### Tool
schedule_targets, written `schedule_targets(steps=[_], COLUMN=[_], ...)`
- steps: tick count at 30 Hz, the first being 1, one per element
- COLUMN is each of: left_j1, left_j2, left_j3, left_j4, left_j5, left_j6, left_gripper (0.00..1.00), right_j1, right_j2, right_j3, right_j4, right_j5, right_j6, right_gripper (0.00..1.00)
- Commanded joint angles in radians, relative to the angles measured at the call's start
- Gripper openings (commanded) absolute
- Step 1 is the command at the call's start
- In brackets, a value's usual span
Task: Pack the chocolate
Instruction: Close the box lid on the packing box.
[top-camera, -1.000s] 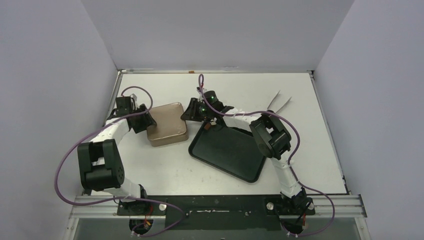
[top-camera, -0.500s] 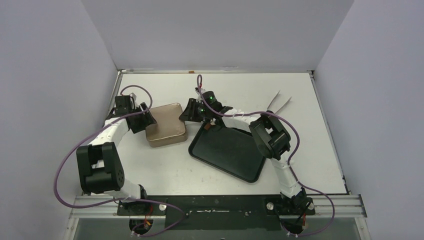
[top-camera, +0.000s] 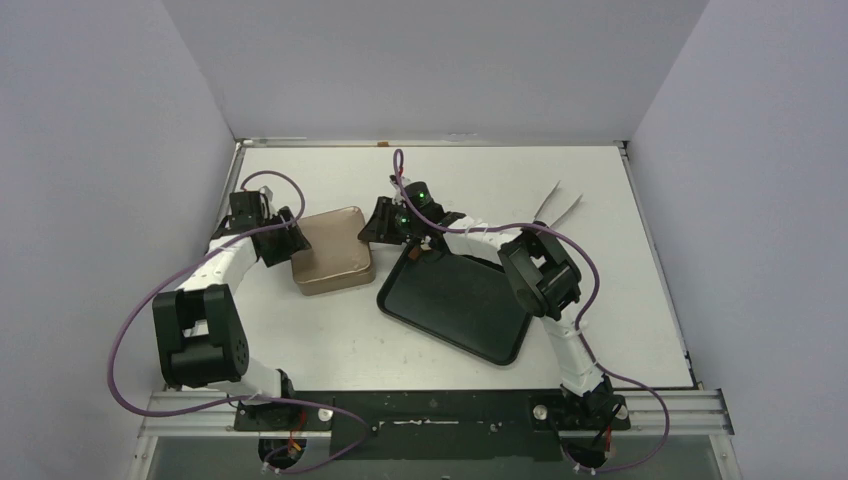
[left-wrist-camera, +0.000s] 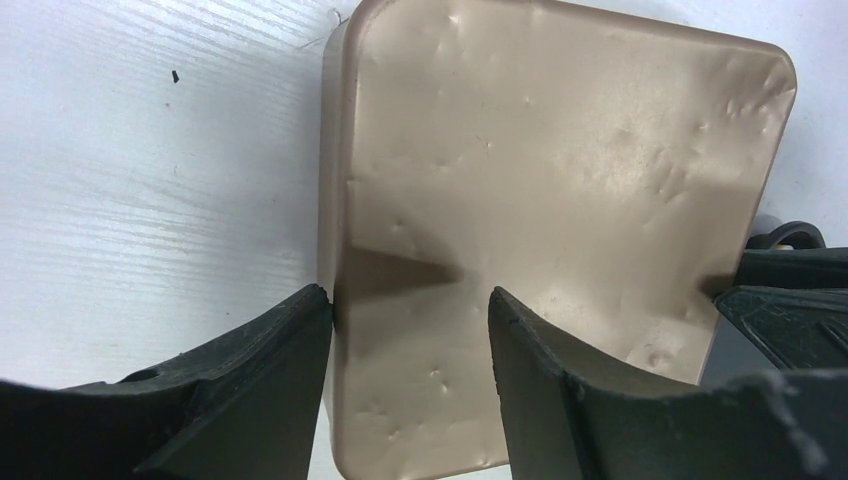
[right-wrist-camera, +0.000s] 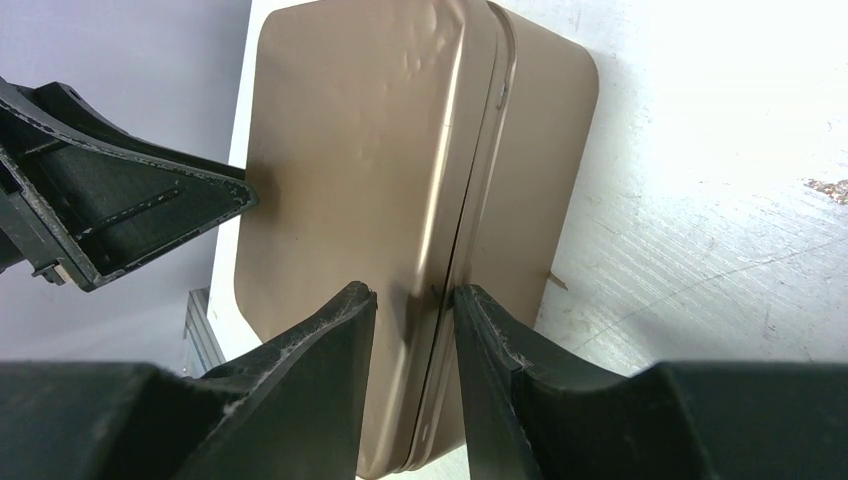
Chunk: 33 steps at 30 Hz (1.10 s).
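Observation:
No chocolate pieces show in any view. The square gold-brown tin (top-camera: 333, 250) lies closed on the table left of centre, its dented lid filling the left wrist view (left-wrist-camera: 560, 200). My left gripper (top-camera: 284, 240) is at the tin's left edge. It is open (left-wrist-camera: 410, 305), with one finger against the side wall and the other over the lid. My right gripper (top-camera: 384, 224) is at the tin's right edge. Its jaws (right-wrist-camera: 415, 295) are nearly together across the lid's rim and seam (right-wrist-camera: 360, 150).
An empty black tray (top-camera: 455, 300) lies right of the tin, under my right arm. A pair of pale tongs (top-camera: 560, 207) lies at the back right. A small brown scrap (top-camera: 385, 143) sits at the back edge. White walls close in three sides.
The tin has shifted slightly to the left with both grippers at its edges, and the left arm's elbow has moved a little left. Little has changed in the last half second.

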Motion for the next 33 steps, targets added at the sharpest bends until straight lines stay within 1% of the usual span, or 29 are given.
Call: schedule_targets(steps=[1, 5, 9, 11, 14, 16, 17, 19, 20, 21, 22, 24, 26, 28, 31, 33], left_j1=[-0.003, -0.003, -0.003, -0.006, -0.007, -0.006, -0.005, -0.004, -0.003, 0.0, 0.003, 0.01, 0.018, 0.024, 0.035, 0.05], left_j2=[-0.037, -0.082, -0.094, -0.093, -0.098, -0.097, -0.095, -0.091, -0.089, -0.086, -0.082, -0.076, -0.075, -0.076, -0.078, -0.076], left_j3=[0.046, 0.056, 0.061, 0.062, 0.054, 0.049, 0.046, 0.039, 0.033, 0.027, 0.022, 0.016, 0.012, 0.017, 0.03, 0.028], left_j4=[0.023, 0.041, 0.032, 0.018, 0.013, 0.014, 0.016, 0.023, 0.027, 0.034, 0.038, 0.039, 0.039, 0.02, -0.01, -0.014], left_j5=[0.063, 0.101, 0.086, 0.048, 0.041, 0.046, 0.049, 0.054, 0.059, 0.067, 0.074, 0.076, 0.073, 0.047, 0.001, -0.002], left_j6=[-0.01, -0.052, -0.056, -0.043, -0.034, -0.034, -0.035, -0.04, -0.045, -0.048, -0.05, -0.051, -0.044, -0.025, 0.01, 0.018], left_gripper=[0.54, 0.52, 0.52, 0.52, 0.52, 0.52, 0.52, 0.52, 0.52, 0.52, 0.52, 0.53, 0.55, 0.58, 0.6, 0.6], right_j1=[0.024, 0.022, 0.022, 0.023, 0.024, 0.024, 0.024, 0.024, 0.024, 0.024, 0.024, 0.024, 0.022, 0.023, 0.021, 0.022], right_j2=[-0.066, -0.066, -0.071, -0.073, -0.078, -0.083, -0.084, -0.088, -0.09, -0.092, -0.092, -0.091, -0.088, -0.087, -0.085, -0.083], right_j3=[0.052, 0.051, 0.044, 0.041, 0.043, 0.042, 0.042, 0.04, 0.038, 0.036, 0.036, 0.036, 0.037, 0.037, 0.037, 0.04], right_j4=[0.022, 0.031, 0.041, 0.046, 0.045, 0.046, 0.046, 0.046, 0.048, 0.048, 0.048, 0.046, 0.046, 0.046, 0.04, 0.04], right_j5=[-0.009, -0.021, -0.018, -0.016, -0.016, -0.015, -0.017, -0.016, -0.016, -0.014, -0.013, -0.012, -0.014, -0.014, -0.008, -0.006], right_j6=[-0.019, -0.02, -0.015, -0.016, -0.02, -0.022, -0.024, -0.024, -0.024, -0.022, -0.025, -0.023, -0.023, -0.023, -0.022, -0.023], right_gripper=[0.36, 0.38, 0.39, 0.35, 0.28, 0.28, 0.3, 0.39, 0.41, 0.42, 0.42, 0.38, 0.36, 0.35, 0.33, 0.32])
